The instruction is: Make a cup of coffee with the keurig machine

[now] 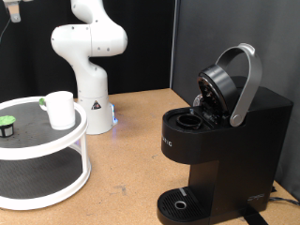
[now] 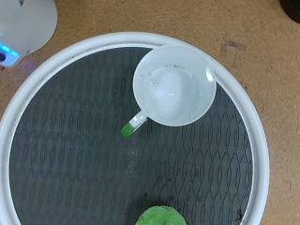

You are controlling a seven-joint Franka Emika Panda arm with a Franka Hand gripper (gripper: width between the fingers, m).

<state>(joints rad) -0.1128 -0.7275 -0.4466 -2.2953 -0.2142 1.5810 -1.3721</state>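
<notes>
The keurig machine (image 1: 220, 141) stands on the wooden table (image 1: 131, 141) at the exterior view's right, near the front edge. Its hinged lid is raised, with the curved grey handle (image 1: 246, 84) tilted up and back, and the pod chamber beneath is exposed (whether a pod sits inside cannot be made out). The round drip tray (image 1: 180, 202) at its base carries nothing.

At the exterior view's left sits a white two-tier round stand (image 1: 56, 150) with dark mesh surfaces. The cup (image 1: 60, 109) stands upright on the upper tier, toward that tier's right side, well apart from the machine. In the wrist view the cup (image 2: 173, 84) is seen from directly above: its interior is white and appears empty, and its handle carries a small green tag (image 2: 127, 129). A small dark pod with a green top (image 1: 7, 125) rests on the same tier near its middle, apart from the cup; a green rounded shape (image 2: 159, 217) at the edge of the wrist view is probably this pod.

The white robot arm (image 1: 86, 47) rises from its base (image 1: 94, 108) behind the stand. Only a small part of the end effector shows, at the exterior view's top left corner, so its opening and contents cannot be told. The wrist camera looks straight down on the cup.
</notes>
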